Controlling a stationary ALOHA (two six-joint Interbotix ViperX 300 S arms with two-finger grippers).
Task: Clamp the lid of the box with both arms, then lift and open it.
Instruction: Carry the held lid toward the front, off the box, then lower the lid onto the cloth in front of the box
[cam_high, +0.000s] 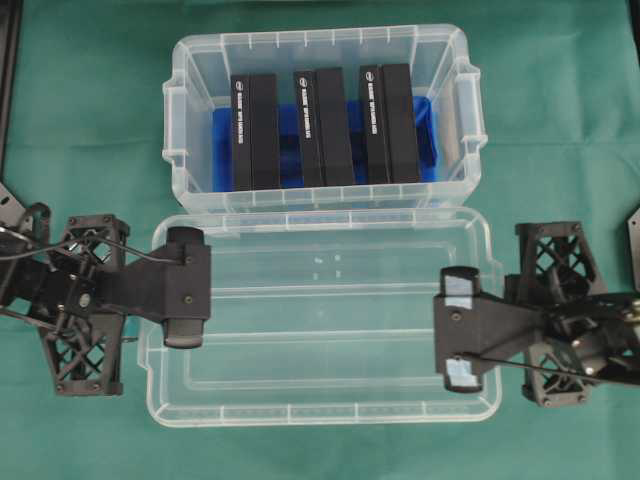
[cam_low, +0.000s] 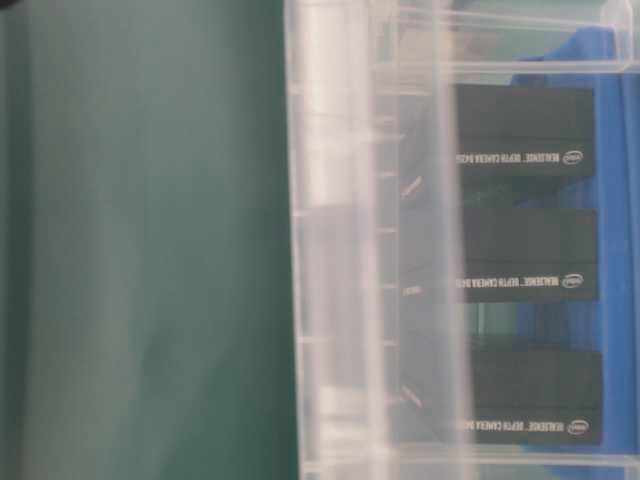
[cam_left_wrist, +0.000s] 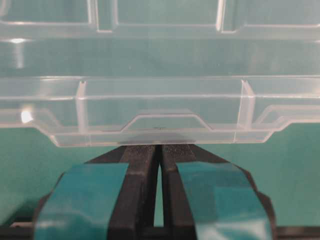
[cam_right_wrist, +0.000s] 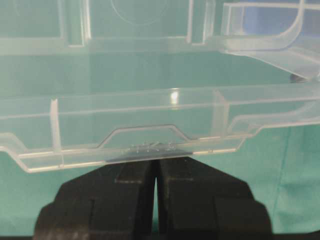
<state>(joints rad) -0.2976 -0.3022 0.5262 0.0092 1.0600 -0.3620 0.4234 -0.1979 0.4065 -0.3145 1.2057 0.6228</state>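
The clear lid (cam_high: 320, 330) is off the box (cam_high: 320, 38) and lies level in front of it, its far edge over the box's near rim. The open box holds three black blocks (cam_high: 255, 130) on a blue bottom. My left gripper (cam_high: 205, 287) is shut, its teal-taped tips (cam_left_wrist: 160, 146) pressed against the tab at the lid's (cam_left_wrist: 160, 100) left end. My right gripper (cam_high: 440, 330) is also shut, tips (cam_right_wrist: 156, 161) against the tab at the lid's (cam_right_wrist: 140, 115) right end. Neither pair of jaws has plastic between it; the lid sits between the two grippers.
Green cloth (cam_high: 90, 120) covers the table around the box and lid. The table-level view is blurred and shows the box wall (cam_low: 330, 240) close up with the black blocks (cam_low: 525, 130) behind it.
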